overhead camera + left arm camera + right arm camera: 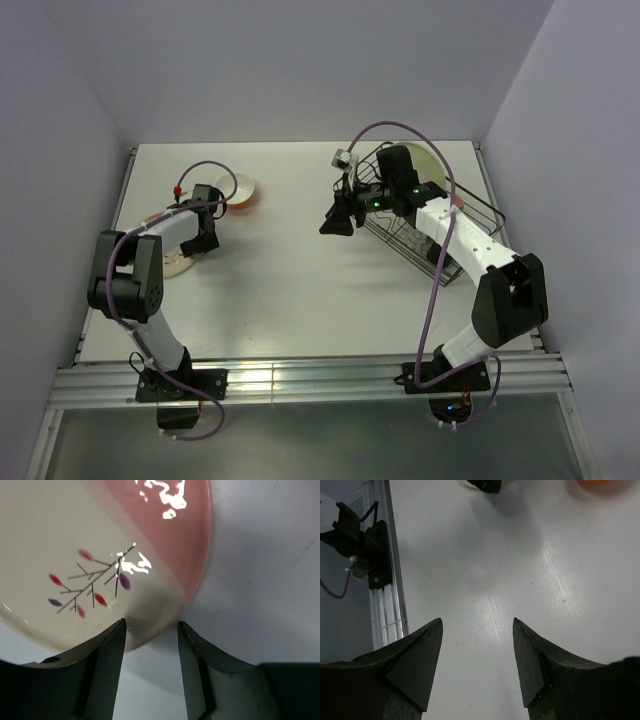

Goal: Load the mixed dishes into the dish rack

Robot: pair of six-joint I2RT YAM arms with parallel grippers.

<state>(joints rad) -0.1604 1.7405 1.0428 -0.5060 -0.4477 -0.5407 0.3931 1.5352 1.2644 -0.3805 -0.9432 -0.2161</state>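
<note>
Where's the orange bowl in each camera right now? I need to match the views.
Top external: orange bowl left of centre, toward the table's far edge, just beyond the left gripper.
Left wrist: not in it.
Right wrist: an orange sliver at the top edge, right of centre.
Shared landmark: the left gripper, likely the dark tip on the right wrist view's top edge.

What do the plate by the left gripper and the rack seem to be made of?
Plate: likely glazed ceramic, glossy; bright reflections on its pink and cream surface.
Rack: likely dark metal wire; thin open grid.
</note>
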